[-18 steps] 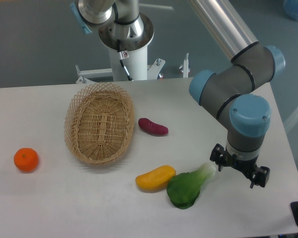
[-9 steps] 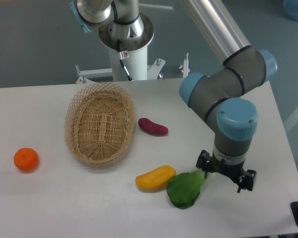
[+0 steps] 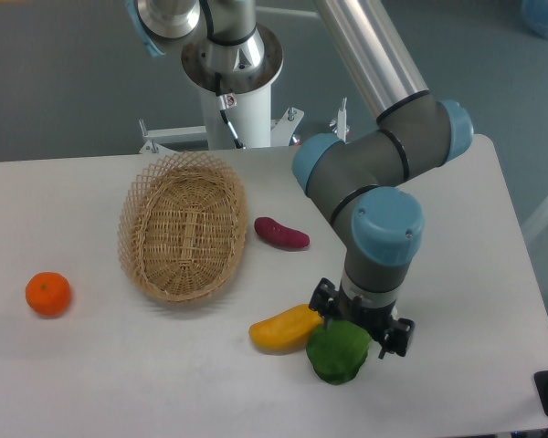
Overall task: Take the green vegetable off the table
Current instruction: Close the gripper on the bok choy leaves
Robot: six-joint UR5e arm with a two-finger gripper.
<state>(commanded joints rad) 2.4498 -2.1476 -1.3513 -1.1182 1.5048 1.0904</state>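
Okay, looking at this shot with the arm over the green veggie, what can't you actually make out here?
- Green vegetable: only the leafy head shows; the stem end is covered by the wrist.
- Contact between gripper and vegetable: hidden.
- Yellow vegetable: its right end sits behind the gripper; whether it touches the green one is unclear.

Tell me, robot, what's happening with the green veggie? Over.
Hand above green vegetable, fingers open. Vegetable on table. Yellow vegetable close beside.
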